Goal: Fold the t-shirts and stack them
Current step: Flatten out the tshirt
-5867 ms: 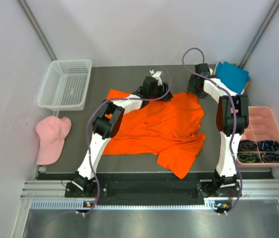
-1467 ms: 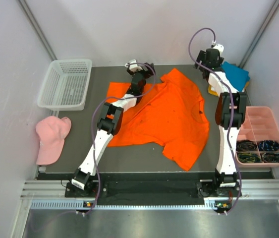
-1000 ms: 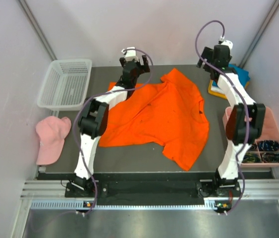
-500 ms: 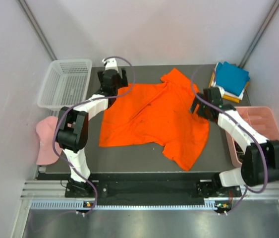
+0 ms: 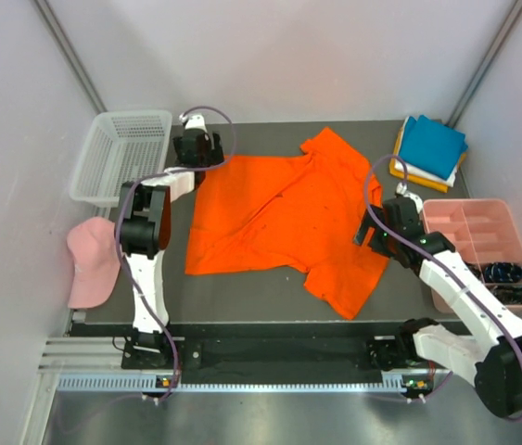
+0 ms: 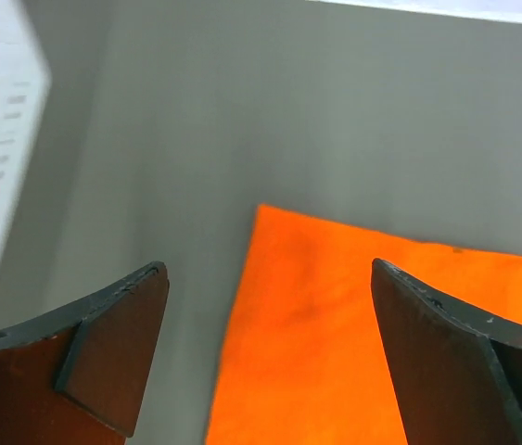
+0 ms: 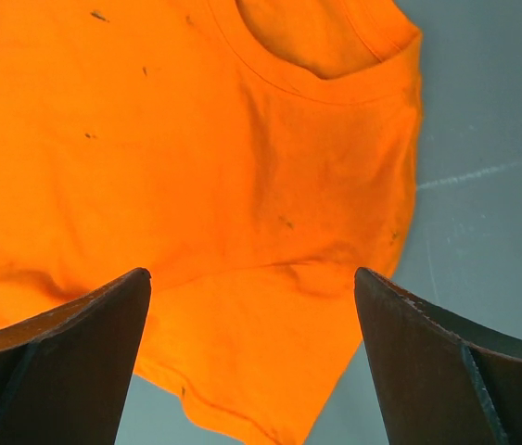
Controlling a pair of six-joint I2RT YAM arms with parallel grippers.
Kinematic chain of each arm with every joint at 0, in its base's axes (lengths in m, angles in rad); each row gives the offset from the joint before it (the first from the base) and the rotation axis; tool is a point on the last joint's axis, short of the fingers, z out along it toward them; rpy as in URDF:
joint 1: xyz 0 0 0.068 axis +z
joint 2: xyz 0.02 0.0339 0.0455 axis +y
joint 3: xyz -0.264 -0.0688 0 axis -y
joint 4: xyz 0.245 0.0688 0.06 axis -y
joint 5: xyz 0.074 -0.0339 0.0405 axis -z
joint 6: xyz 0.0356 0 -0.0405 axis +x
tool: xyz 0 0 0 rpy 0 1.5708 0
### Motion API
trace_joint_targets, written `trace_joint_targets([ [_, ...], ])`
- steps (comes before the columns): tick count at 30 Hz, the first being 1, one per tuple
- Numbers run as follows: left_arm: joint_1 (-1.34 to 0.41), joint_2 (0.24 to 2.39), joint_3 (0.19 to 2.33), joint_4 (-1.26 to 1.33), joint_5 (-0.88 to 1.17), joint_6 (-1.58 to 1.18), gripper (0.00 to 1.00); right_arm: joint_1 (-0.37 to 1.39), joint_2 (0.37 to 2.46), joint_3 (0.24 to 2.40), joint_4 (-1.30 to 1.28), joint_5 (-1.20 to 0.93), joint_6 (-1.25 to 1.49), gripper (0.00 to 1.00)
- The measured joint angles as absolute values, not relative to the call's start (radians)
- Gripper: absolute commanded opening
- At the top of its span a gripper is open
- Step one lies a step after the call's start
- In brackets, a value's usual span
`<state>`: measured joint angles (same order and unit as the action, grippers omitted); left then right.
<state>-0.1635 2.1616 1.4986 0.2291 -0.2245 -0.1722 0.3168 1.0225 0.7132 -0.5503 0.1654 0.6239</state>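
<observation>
A bright orange t-shirt [image 5: 288,213] lies spread on the dark table, one sleeve pointing toward the near edge. My left gripper [image 5: 197,148] is open and empty above the shirt's far left corner [image 6: 335,306]. My right gripper [image 5: 378,232] is open and empty above the shirt's right side, near the collar and sleeve [image 7: 242,185]. A folded stack with a teal blue t-shirt [image 5: 432,146] on top, over white and amber yellow ones, sits at the far right corner.
A white mesh basket [image 5: 123,158] stands at the far left. A pale pink cap [image 5: 92,261] lies left of the table. A pink compartment tray [image 5: 479,232] with small dark items sits at the right edge.
Both arms let the orange shirt down flat and drew apart. The left gripper moved left to the shirt's far corner; the right gripper swung from the far right down to the shirt's right side.
</observation>
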Motion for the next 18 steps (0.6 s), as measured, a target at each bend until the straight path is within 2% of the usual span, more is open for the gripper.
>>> trace_joint_targets([
  [9, -0.149, 2.317, 1.666, 0.189, -0.121, -0.181, 0.84, 0.317, 0.974, 0.714, -0.620, 0.171, 0.621, 0.91],
  [18, -0.107, 2.355, 1.768, 0.126, -0.090, -0.193, 0.74, 0.318, 0.960, 0.715, -0.649, 0.171, 0.622, 0.92],
])
